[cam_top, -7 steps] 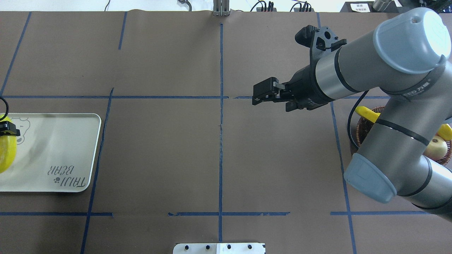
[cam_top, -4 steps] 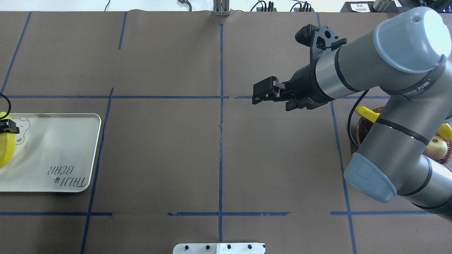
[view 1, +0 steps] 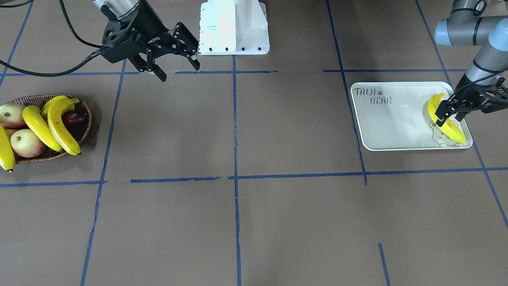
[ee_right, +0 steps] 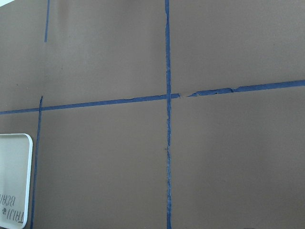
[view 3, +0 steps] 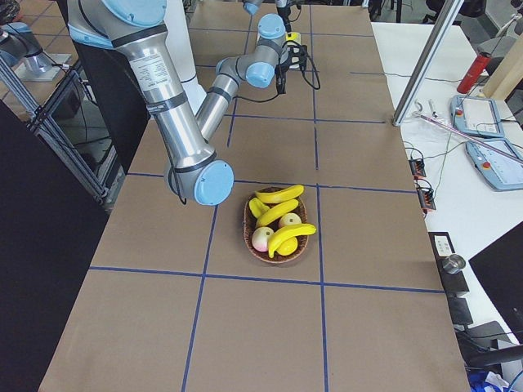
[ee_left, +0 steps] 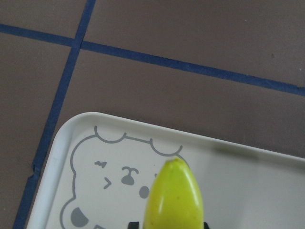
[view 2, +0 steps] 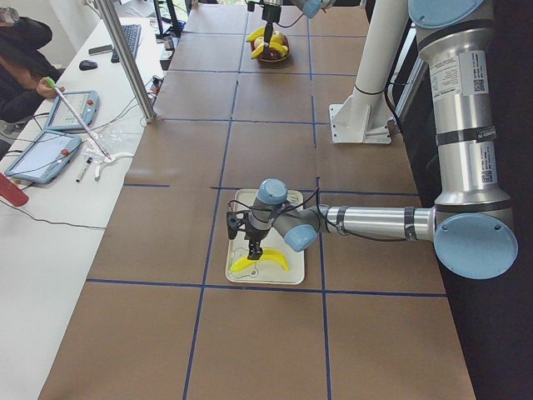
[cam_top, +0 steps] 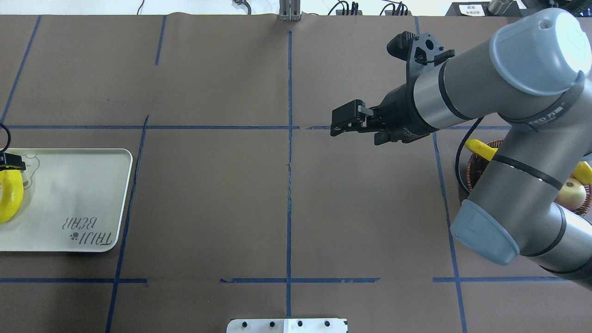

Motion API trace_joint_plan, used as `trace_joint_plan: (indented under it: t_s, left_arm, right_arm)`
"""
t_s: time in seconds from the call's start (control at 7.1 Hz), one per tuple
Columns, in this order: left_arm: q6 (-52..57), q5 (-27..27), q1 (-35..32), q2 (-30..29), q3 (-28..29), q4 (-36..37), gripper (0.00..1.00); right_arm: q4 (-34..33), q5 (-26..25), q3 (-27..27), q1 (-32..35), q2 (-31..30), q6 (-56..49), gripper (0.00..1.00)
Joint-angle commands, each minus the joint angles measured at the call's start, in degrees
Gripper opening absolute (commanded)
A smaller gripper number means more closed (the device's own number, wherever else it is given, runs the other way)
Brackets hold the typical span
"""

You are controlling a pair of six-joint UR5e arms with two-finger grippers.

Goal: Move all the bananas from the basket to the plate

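Your brown-papered table (view 1: 278,222) lies flat and matte, with open room between its ends. The smooth rounded plate (view 1: 397,127) sits at the robot's left end. The woven basket (view 1: 88,115) at the right end holds glossy curved bananas (view 1: 59,127). The left gripper (view 1: 447,117) releases one banana (view 1: 455,132) at the plate's bear-printed corner. The right gripper (view 1: 177,70) hangs spread.
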Motion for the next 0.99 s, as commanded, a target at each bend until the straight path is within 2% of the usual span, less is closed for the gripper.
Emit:
trace_joint_plan:
  t_s: [0.0, 0.14, 0.28, 0.42, 0.56, 0.85]
  left_arm:
    - [0.0, -0.2, -0.9, -0.1, -0.8, 0.5, 1.00]
    - [0.0, -5.9, -4.4, -0.2, -1.1, 0.6, 1.00]
    - [0.0, -14.3, -9.6, -1.0, -1.4, 0.6, 1.00]
    - [0.0, -18.9, -12.5, -1.9, -2.8, 0.5, 1.00]
    - [-0.1, -19.5, -12.6, -2.8, -4.6, 0.6, 1.00]
    - [-1.4, -19.5, -11.1, -6.9, -4.8, 0.6, 1.00]
  right_arm:
    - [0.0, 0.3, 0.2, 0.8, 0.0, -0.1, 1.00]
    - [-0.1, 0.9, 0.3, 1.8, -0.6, -0.1, 1.00]
    - [-0.1, 3.3, 0.4, 3.6, -2.2, -0.1, 1.00]
    - [-0.1, 4.8, 0.8, 6.7, -4.6, -0.2, 1.00]
    - [-0.1, 5.1, 1.7, 8.0, -8.2, -0.2, 1.00]
    - [-0.2, 4.2, 2.1, 9.0, -17.2, -1.5, 1.00]
